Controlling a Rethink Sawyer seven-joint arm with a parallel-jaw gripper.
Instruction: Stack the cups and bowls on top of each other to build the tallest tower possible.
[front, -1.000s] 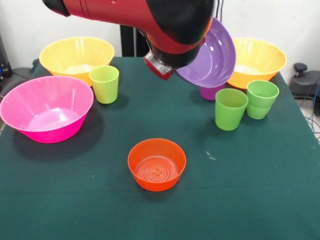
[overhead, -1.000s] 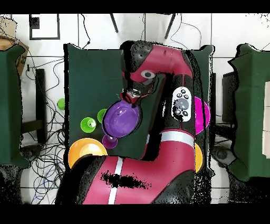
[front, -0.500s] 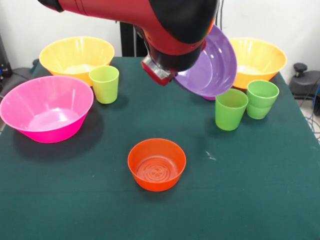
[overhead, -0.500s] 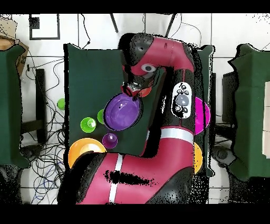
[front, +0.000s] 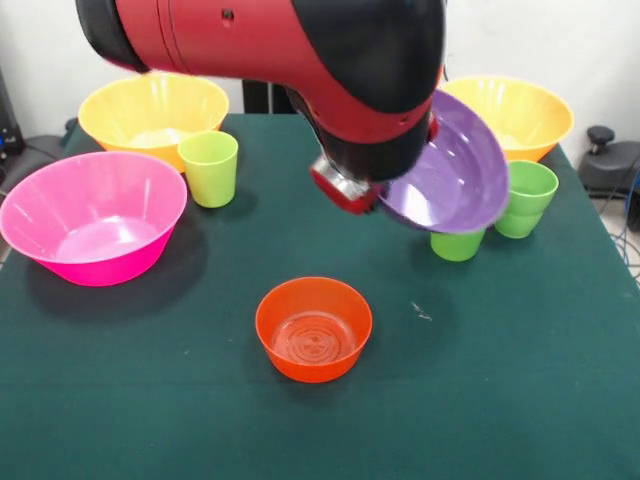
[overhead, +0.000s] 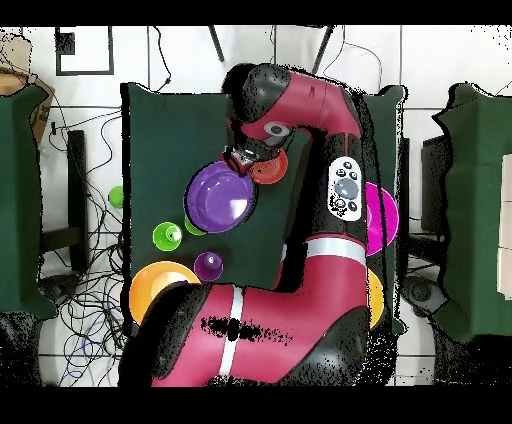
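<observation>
My gripper is shut on the rim of the medium purple bowl, which hangs tilted in the air above the table. Seen from overhead, the purple bowl sits beside the gripper. The small orange bowl stands alone on the cloth, lower left of the held bowl, and shows half hidden under the arm as the small orange bowl. A yellow-green cup stands upright at the left. One green cup peeks from behind the purple bowl. The purple cup shows only from overhead.
A big pink bowl sits at the left edge. Two orange-yellow bowls stand at the far corners. Nested green cups stand at the right. The arm's bulk covers the table's far middle.
The arm has carried the purple bowl lower and nearer the small orange bowl. The bowl now hides most of one green cup and the purple cup in the front view.
</observation>
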